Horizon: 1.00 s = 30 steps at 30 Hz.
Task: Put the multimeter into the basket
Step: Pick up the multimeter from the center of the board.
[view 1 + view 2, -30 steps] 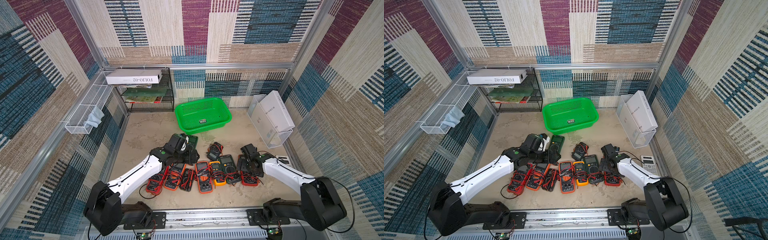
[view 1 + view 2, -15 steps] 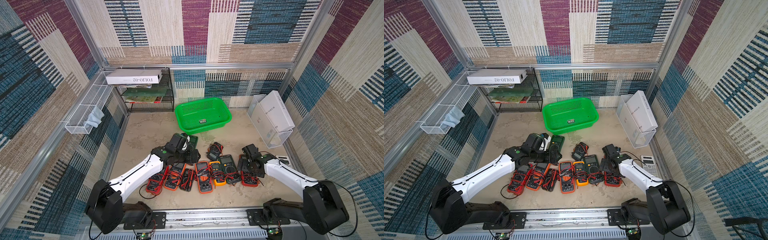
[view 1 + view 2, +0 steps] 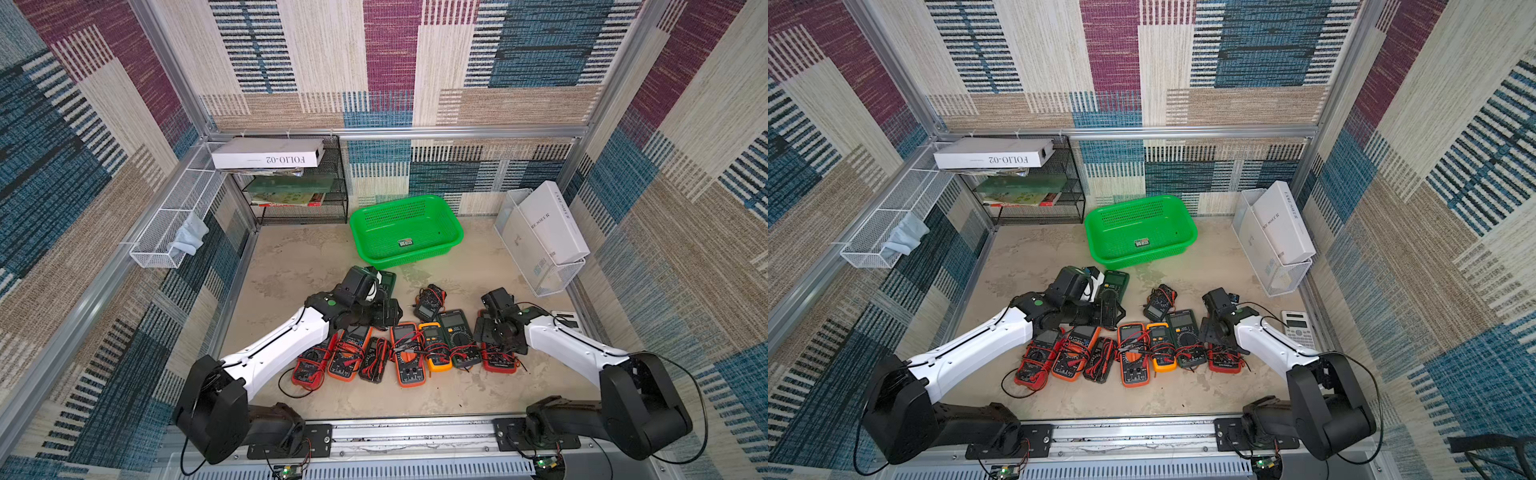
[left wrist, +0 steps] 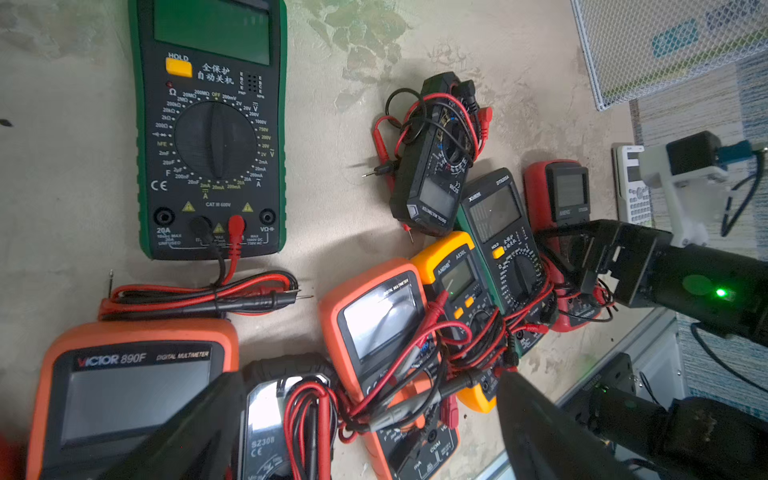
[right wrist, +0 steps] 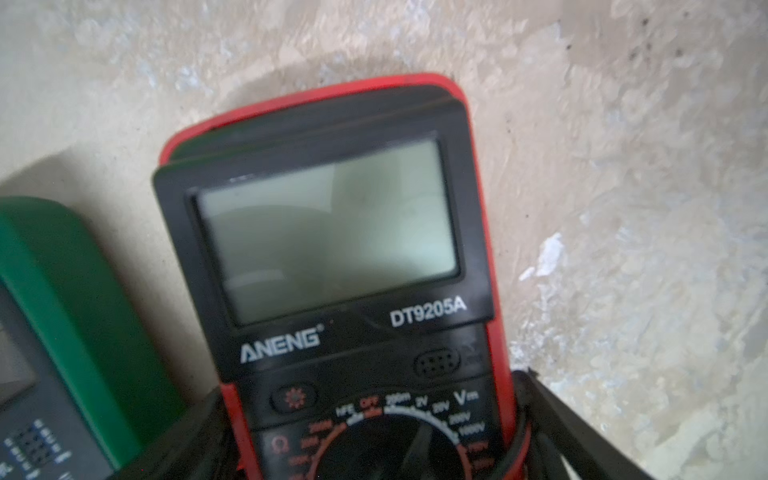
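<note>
Beyond the multimeters [image 3: 407,353], basket [image 3: 409,262] — small label [image 3: 404,242] inside

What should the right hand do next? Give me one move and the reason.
Probably close the right hand firmly on the red multimeter: its fingers flank the meter's sides, though whether they press is unclear. The meter lies flat on the table, and the green basket holds no meter yet.
</note>
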Available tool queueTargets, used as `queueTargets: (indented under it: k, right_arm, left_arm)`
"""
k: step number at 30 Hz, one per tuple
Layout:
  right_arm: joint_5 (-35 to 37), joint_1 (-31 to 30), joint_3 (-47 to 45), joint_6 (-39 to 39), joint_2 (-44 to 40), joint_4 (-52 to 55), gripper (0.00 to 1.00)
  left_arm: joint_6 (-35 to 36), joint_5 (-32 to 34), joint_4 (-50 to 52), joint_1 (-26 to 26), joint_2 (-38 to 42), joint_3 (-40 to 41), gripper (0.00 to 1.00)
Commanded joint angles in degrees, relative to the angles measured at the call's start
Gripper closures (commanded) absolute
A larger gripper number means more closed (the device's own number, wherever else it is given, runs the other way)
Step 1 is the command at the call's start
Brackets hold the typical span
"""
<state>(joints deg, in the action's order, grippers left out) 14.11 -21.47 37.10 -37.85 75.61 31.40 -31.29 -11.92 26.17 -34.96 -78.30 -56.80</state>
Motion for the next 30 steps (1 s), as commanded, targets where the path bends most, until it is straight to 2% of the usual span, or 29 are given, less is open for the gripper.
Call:
queueTargets:
  k: [1,24,30]
  right_arm:
    - [-1.04,0.04,-0.38,-0.74,-0.40,-0.29,0.04]
    - [1.45,1.68,0.87,0.97,-7.10,1.96,0.20]
    - [1.45,2.14,1.47,1.54,-8.09,1.90,0.21]
  left_arm:
    - [-0.08,-0.03,-0.10,-0.10,-0.36,-0.75,0.01]
    - [-1.27,4.75,0.89,-0.18,0.95,-0.16,0.01]
    - [-2.71,8.86,2.51,-0.11,1.74,0.62,0.01]
